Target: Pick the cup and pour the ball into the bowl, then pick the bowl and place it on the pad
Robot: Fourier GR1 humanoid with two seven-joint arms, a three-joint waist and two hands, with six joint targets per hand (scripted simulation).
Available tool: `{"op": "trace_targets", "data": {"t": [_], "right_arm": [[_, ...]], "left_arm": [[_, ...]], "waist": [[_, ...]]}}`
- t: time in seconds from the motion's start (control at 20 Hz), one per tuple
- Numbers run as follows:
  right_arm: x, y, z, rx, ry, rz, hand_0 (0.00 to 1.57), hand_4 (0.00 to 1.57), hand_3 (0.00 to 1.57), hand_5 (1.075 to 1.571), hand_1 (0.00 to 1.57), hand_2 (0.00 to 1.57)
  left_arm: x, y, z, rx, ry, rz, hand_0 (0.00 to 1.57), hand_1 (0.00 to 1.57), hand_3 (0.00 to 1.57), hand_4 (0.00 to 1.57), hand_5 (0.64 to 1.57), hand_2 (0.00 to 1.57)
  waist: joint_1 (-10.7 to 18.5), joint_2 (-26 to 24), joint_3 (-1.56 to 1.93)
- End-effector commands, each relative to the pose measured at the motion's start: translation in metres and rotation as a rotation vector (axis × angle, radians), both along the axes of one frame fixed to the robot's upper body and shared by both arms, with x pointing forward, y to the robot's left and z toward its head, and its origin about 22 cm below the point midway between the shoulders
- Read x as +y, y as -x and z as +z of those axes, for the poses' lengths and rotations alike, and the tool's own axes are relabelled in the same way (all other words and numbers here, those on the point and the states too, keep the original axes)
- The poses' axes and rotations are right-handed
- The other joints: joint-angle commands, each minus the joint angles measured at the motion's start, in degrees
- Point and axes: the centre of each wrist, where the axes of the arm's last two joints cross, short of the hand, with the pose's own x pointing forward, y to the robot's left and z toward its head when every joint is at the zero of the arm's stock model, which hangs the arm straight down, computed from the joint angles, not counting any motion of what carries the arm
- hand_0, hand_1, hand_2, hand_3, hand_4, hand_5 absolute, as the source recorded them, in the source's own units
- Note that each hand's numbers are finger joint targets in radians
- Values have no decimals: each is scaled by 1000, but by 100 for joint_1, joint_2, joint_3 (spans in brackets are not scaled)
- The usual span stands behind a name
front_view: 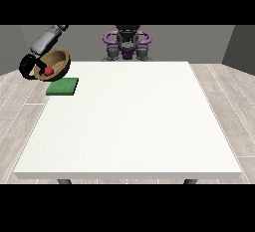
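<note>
A brown wooden bowl (56, 64) hangs tilted in the air above the table's far left corner, with a red ball (49, 70) inside it. The black hand at the view's left (30, 65) has its fingers curled round the bowl's left rim. Just below and to the right of the bowl, a green pad (63, 86) lies flat on the white table (129, 121). No cup shows anywhere. The other hand is out of view.
The robot's torso (127, 44) stands behind the table's far edge. A grey forearm (46, 39) slants down from the upper left to the bowl. Wooden floor surrounds the table.
</note>
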Motion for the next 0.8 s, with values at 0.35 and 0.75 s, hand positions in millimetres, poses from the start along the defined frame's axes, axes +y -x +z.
{"op": "trace_targets", "data": {"t": [0.35,0.75], "right_arm": [[38,-14,-39,78,-86,21,1571,1157,1282,1570,1571,1571],[-16,13,-20,49,-135,-211,1534,0,1280,1567,1534,1521]], "left_arm": [[12,-6,-23,22,5,10,0,0,0,0,1523,0],[14,12,2,-23,2,19,0,0,0,0,1518,0]], "waist": [[17,-109,0],[23,59,4]]}}
